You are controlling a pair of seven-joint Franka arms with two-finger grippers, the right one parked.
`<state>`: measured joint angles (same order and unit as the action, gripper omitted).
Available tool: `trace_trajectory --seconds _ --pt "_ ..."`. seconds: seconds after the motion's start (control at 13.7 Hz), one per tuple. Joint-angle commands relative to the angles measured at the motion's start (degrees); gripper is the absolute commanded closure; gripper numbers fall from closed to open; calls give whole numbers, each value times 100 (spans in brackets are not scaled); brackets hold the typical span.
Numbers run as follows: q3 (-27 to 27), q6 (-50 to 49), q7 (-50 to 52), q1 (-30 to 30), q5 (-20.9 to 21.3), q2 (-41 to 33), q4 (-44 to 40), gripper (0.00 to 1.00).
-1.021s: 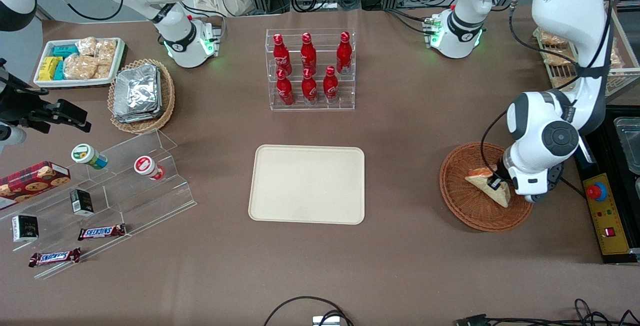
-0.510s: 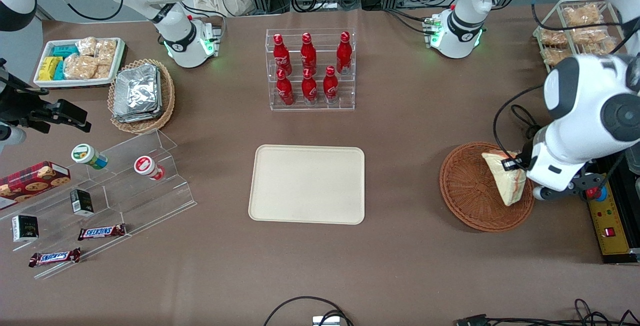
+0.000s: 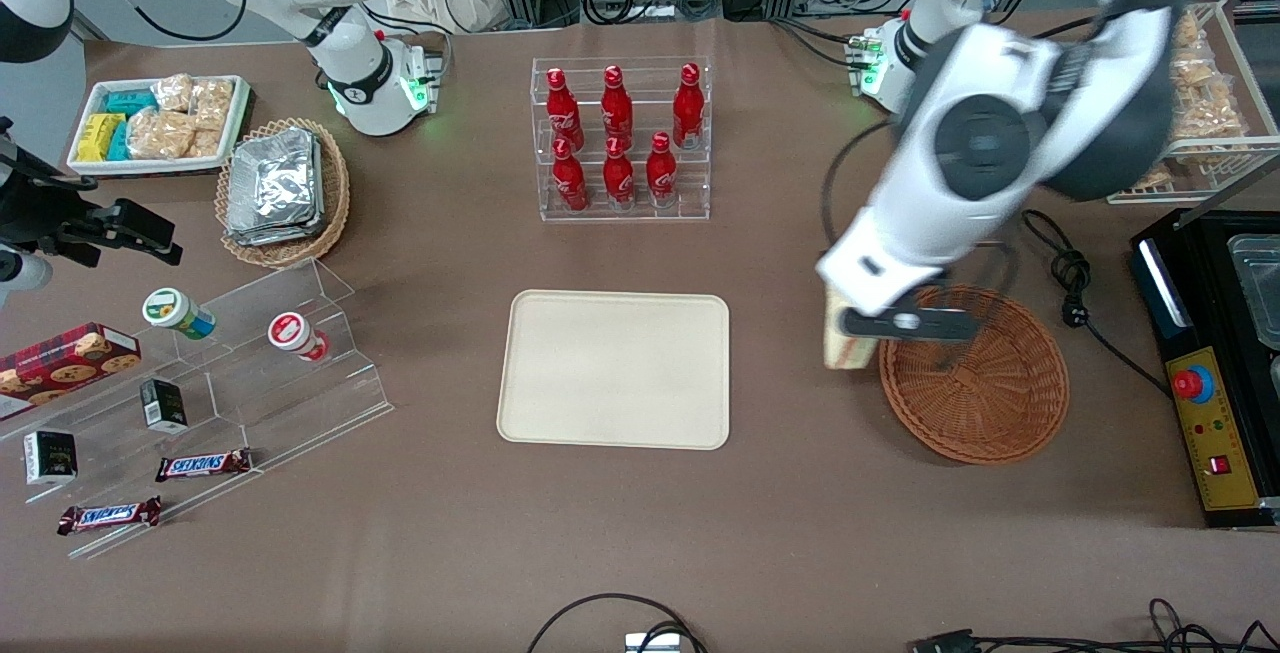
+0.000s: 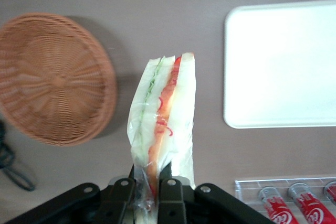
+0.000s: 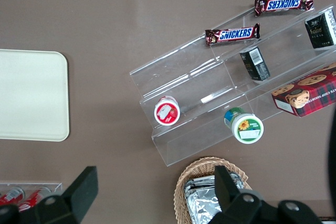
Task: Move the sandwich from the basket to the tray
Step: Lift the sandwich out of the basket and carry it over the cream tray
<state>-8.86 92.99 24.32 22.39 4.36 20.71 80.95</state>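
**A:** Brown desk (image 3: 420,533), cluttered at both ends, bare in the middle apart from the tray (image 3: 614,369). What's different from a second ago?

**B:** Back then the sandwich (image 4: 164,124) lay in the basket (image 3: 985,398) with the gripper (image 4: 146,188) down on it. Half a second ago it was lifted but hung above the basket. Now the arm has swung it out past the rim.

**A:** So where is the sandwich now?

**B:** In the air, held up above the desk between basket and tray, close beside the basket's edge. The front view shows only a pale sliver of it (image 3: 838,345) under the wrist.

**A:** And the grip?

**B:** The gripper's two fingers are pinched tight on the wrapped end of the wedge, with the red and green filling edge showing in the wrist view. The sandwich hangs straight out from them.

**A:** What does that mean for the job?

**B:** I'd say pickup is done and the basket is empty. The carry is under way; the tray is bare, so travelling to it, lowering and letting go remain.
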Motion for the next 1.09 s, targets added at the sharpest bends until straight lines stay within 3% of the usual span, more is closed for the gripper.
trace_trajectory --seconds 0.0,0.15,0.51,1.02 --pt "34 620 379 388 197 844 -369 100" --pt "34 1289 591 564 214 1302 -361 100" --pt "51 1934 1655 1206 1110 2094 -334 100" --pt "51 2328 1962 1268 1294 2420 -317 100"
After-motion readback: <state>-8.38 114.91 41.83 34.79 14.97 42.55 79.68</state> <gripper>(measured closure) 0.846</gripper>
